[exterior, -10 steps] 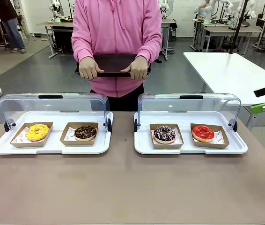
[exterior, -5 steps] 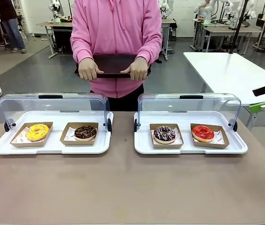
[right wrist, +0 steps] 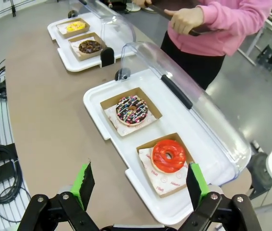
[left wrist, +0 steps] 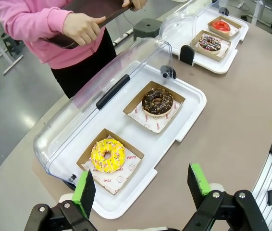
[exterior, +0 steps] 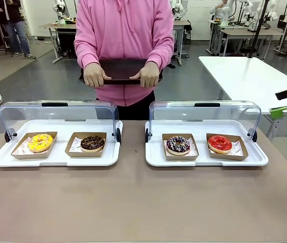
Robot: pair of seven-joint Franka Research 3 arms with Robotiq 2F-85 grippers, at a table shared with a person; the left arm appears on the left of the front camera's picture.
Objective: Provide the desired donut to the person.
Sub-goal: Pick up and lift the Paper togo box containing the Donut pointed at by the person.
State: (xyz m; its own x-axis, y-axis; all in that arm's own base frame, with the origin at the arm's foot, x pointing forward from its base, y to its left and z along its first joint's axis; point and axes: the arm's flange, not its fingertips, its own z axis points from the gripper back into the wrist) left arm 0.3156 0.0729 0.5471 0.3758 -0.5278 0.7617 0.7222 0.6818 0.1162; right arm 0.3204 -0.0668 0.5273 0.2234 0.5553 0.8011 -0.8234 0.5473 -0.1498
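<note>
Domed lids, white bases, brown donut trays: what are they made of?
Clear domed lids: likely hard glossy plastic; transparent, with glare streaks. White rectangular bases: probably moulded plastic; smooth, with a rounded lip. Brown square donut trays: look like matte kraft cardboard with folded walls.

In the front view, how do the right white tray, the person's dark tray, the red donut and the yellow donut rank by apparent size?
Largest: right white tray.
Then: dark tray, though it is farther off.
Last: red donut and yellow donut, which look alike, so unranked.
</note>
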